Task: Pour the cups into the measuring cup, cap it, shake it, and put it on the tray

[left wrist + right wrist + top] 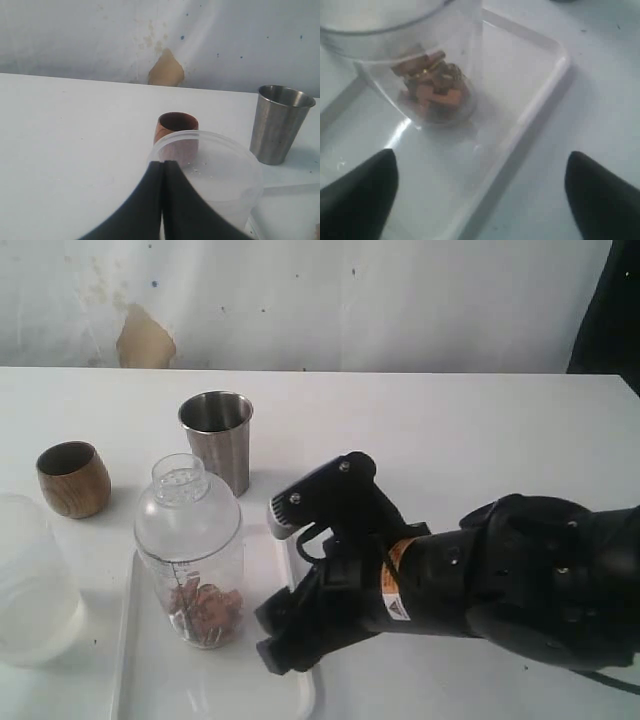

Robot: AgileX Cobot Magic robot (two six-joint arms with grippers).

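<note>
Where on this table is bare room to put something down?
Widest bare patch: white table right of the tapered steel tumbler, beyond the right gripper. Crowded on the left: brown wooden cup, frosted plastic container, capped clear measuring cup on the white tray.

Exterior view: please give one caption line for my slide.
Capped measuring cup stands on the tray; open right gripper beside it.

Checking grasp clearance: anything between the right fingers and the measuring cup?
Nothing visible. The capped measuring cup stands on the tray; only bare tray floor lies between it and the open right fingers.
</note>
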